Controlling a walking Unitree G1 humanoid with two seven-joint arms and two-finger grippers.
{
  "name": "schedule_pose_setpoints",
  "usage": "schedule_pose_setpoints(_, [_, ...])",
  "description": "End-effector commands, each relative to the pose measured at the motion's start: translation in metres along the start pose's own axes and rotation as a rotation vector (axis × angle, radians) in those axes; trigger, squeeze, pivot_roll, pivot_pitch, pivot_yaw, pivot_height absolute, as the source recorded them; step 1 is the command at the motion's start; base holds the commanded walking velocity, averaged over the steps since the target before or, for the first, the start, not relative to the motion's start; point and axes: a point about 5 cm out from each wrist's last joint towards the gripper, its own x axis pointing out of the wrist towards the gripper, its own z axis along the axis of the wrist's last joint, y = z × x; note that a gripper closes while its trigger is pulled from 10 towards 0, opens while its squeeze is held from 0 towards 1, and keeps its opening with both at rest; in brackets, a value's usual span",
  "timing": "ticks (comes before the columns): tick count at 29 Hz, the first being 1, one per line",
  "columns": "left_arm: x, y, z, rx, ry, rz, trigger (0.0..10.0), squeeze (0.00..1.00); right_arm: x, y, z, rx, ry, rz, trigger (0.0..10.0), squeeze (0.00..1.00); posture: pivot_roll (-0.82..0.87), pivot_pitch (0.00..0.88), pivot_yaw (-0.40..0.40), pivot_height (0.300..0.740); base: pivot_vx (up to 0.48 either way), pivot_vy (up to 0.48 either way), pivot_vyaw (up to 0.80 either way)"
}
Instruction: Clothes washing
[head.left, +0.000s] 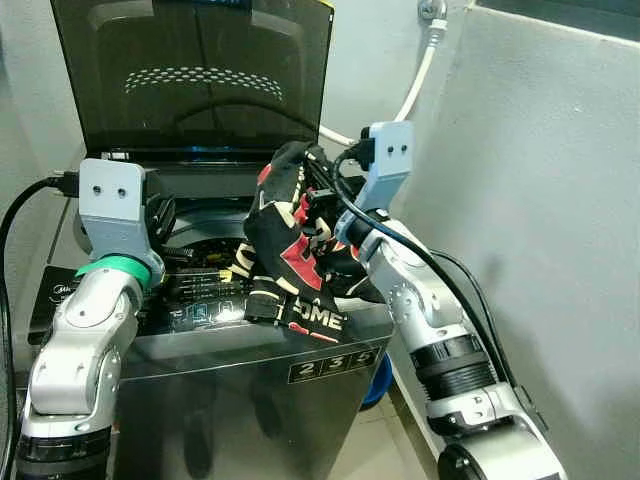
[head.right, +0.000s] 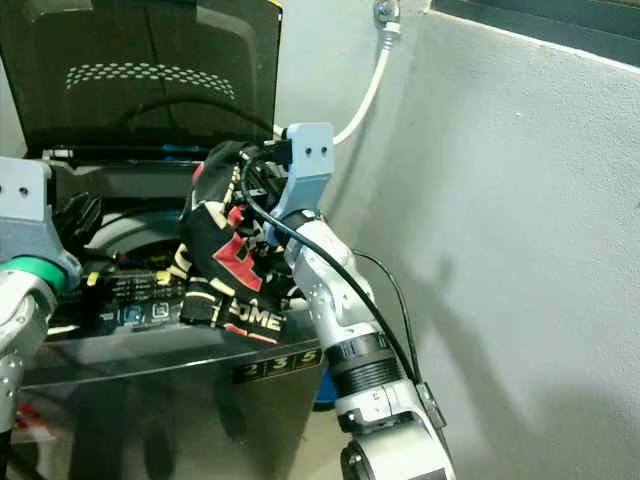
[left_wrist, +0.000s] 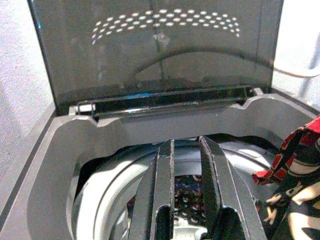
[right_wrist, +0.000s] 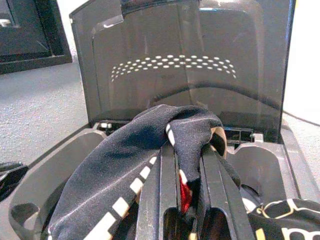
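Observation:
A top-loading washing machine (head.left: 250, 370) stands before me with its dark lid (head.left: 190, 70) raised. My right gripper (right_wrist: 187, 150) is shut on a black, red and white garment (head.left: 290, 250). It holds the garment up over the machine's right side, and the cloth hangs down across the control panel. My left gripper (left_wrist: 186, 145) hovers over the left side of the drum (left_wrist: 100, 195). Its fingers (head.left: 160, 215) are a little apart with nothing between them. Patterned cloth (left_wrist: 187, 187) lies at the bottom of the drum.
A grey wall (head.left: 540, 200) runs close along the machine's right side. A white hose (head.left: 420, 80) comes down from a tap behind the lid. A blue object (head.left: 378, 385) sits on the floor by the machine's right foot.

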Motion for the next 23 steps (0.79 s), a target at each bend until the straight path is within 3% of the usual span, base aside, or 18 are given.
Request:
schedule_pose_setpoints(1, [-0.001,-0.003,0.003,0.01,-0.019,-0.01,10.0,0.0,-0.002,0.0,0.002,-0.016,-0.02,0.005,10.0,0.0,0.05,0.0,-0.04,0.74,0.292,0.0,0.0])
schedule_pose_setpoints(8, [0.001,-0.003,0.005,-0.002,-0.027,-0.013,10.0,0.0,-0.002,0.01,-0.001,-0.111,-0.016,0.066,10.0,0.0,0.05,0.0,-0.036,0.74,0.298,0.0,0.69])
schedule_pose_setpoints(18, [0.0,-0.002,0.005,-0.008,-0.029,-0.006,10.0,0.0,-0.004,0.008,0.0,-0.085,-0.028,0.053,10.0,0.0,0.05,0.0,-0.042,0.74,0.293,0.0,0.0])
schedule_pose_setpoints(23, [-0.001,-0.003,0.005,-0.015,-0.031,-0.012,10.0,0.0,-0.005,0.006,-0.001,-0.09,-0.031,0.043,10.0,0.0,0.05,0.0,-0.042,0.74,0.0,0.0,0.0])
